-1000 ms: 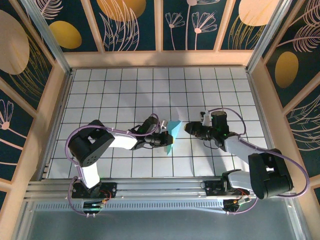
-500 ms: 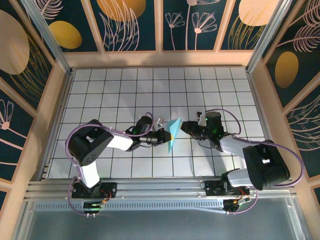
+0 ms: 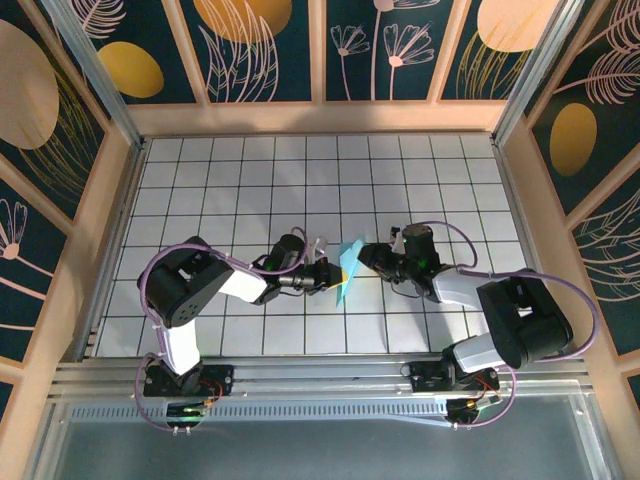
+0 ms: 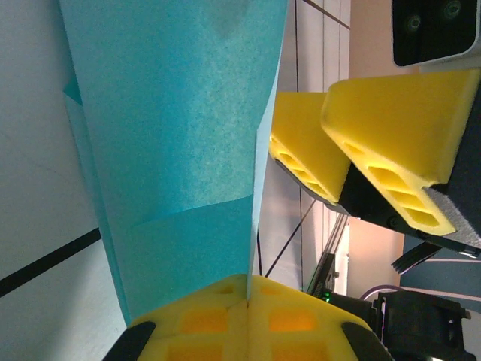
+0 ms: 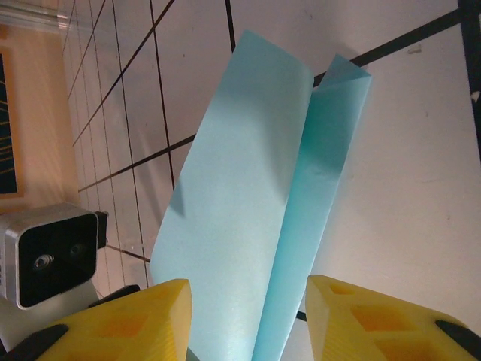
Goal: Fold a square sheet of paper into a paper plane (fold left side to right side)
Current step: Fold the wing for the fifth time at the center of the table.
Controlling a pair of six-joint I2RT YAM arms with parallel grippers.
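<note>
Since the paper plane (image 3: 347, 266) is thin, light and floppy (creases give its only stiffness), grip near a fold w/ gentle pressure. It's held up over the mid worktop (image 3: 250, 180), btwn both arms. Left end effector (image 4: 246, 301) pinches one end; right end effector (image 5: 248, 293) is spread, straddling the other end, prob. not touching it.

paper plane (image 3: 347, 268): plain light teal-blue
left hand (image 4: 248, 295): yellow pads
right hand (image 5: 248, 289): yellow pads
bench (image 3: 250, 180): white, dark grid lines
walls (image 3: 270, 60): navy, gold discs, pale line-drawn plants
cables (image 3: 448, 225): purple
arms (image 3: 245, 285): black joints, white links
</note>
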